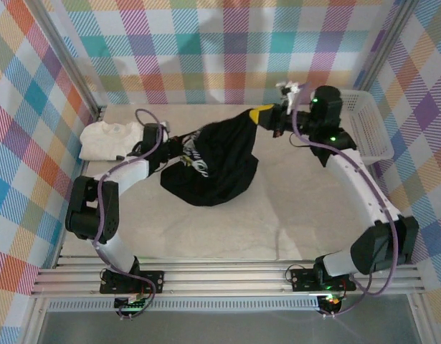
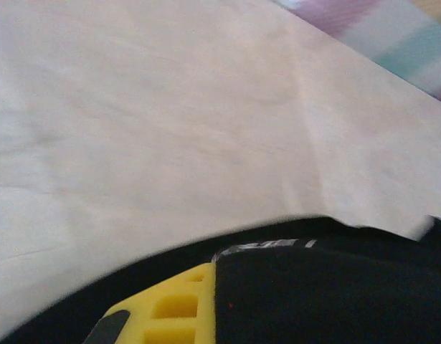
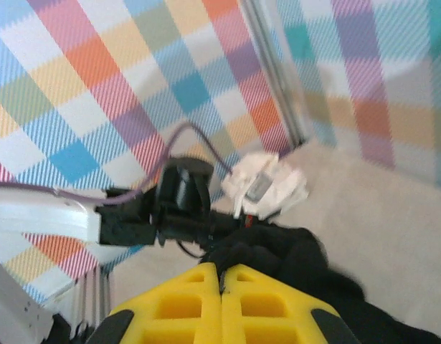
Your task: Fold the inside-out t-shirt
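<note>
Near the far edge of the beige bench [image 1: 299,215], right of centre, the right claw [image 1: 266,115] is closed. Its two yellow fingers [image 3: 184,308] are pressed together in the right wrist view, pinching a corner of the large black short-sleeved cloth t-shirt [image 1: 216,168]. That corner is lifted off the bench, and a small yellow-orange patch shows at the grip. Black folds bunch just past the fingertips.

Left of centre, the left claw [image 1: 176,148] is also closed, clamped on the opposite edge of the black t-shirt. In the left wrist view one yellow finger [image 2: 170,308] shows beside the dark cloth [image 2: 335,294], which covers the other side of the claw.

Between the two claws the t-shirt hangs and spreads in a crumpled heap, its lower part resting around the middle of the bench, with white print visible near the left side.

Beyond the left claw, a smaller folded cream-white garment [image 1: 109,140] lies in the far left corner. A white plastic basket [image 1: 369,129] stands at the far right corner, beside the right arm.
</note>
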Controlling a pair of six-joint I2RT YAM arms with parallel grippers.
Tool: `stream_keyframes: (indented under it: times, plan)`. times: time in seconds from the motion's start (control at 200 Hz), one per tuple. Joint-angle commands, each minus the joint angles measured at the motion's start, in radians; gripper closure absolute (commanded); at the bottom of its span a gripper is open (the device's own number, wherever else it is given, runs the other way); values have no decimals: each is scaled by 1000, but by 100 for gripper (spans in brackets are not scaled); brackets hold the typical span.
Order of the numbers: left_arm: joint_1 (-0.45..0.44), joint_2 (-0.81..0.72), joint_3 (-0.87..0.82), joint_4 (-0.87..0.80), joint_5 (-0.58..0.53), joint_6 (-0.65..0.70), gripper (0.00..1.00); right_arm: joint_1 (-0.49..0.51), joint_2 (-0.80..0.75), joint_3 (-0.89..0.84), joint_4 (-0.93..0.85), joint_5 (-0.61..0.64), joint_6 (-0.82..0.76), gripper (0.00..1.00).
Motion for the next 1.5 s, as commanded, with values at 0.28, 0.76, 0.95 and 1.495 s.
stream_keyframes:
  times: [0.28,0.76,0.95,1.495]
  plan:
    - [-11,-193,-147,-151,-151,4,44,41,25,-82,150,-20,143,100]
    - [-729,-506,-291,-133,-345,-31,26,75,96,-7,-10,110,186,100]
    - [-765,-349,-242,-163,-514,-83,29,85,98,-2,-9,117,200,100]
    - [-290,-808,-132,-175,-145,16,100,56,-161,115,-266,454,-175,100]
